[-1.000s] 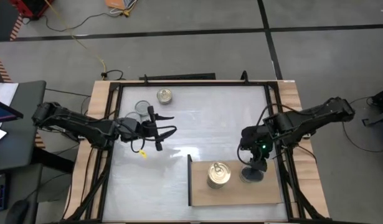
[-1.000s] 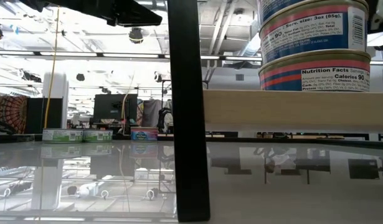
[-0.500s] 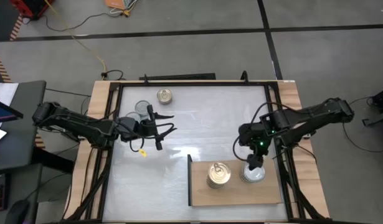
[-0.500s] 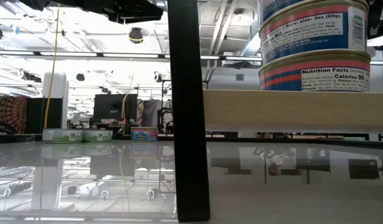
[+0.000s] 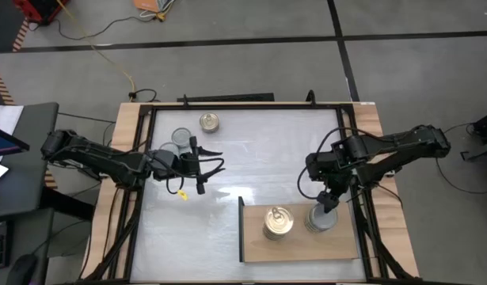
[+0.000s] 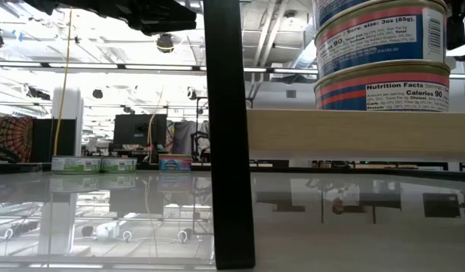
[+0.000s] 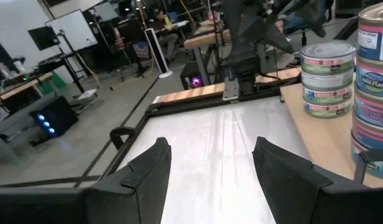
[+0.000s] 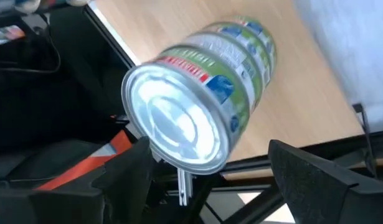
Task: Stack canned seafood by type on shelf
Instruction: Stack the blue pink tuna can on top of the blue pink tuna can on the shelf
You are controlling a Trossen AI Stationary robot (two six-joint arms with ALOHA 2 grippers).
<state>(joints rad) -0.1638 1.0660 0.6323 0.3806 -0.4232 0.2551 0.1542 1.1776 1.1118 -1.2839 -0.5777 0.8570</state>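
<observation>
Silver-grey lids face up on the stack of green-labelled tins [image 5: 321, 219] that stands on the wooden shelf [image 5: 255, 241], directly beneath the right gripper [image 5: 329, 200]. In the right wrist view the two dark fingers [image 8: 319, 180] are spread wide, one to either side of the stack [image 8: 200, 102] and touching nothing, so the top tin looks to be resting on its fellows, not gripped; the gripper hangs above it. Just beside that stack, on the same board, stands the gold-lidded stack [image 5: 278, 222], whose blue and pink labels [image 6: 382, 53] show in the low view. Keeping the two lid types in separate piles is what the task asks, which explains why the stacks sit side by side and are not mixed.

The left gripper [image 5: 207, 165] hovers over the pale desk [image 5: 251, 170], its fingers [image 7: 147, 174] parted with nothing between them, pointing across open desk toward the shelf. Behind those fingers, toward the left arm's base, lie the tins not yet shelved: two silver-lidded tins [image 5: 176, 143] close together, partly under the arm, and a single gold-lidded tin [image 5: 210, 122] a little farther off. In the low view these show as a low row far across the desk.

By the look of it, the sorting is well along, with three loose tins left, each to go on the stack matching its lid.
</observation>
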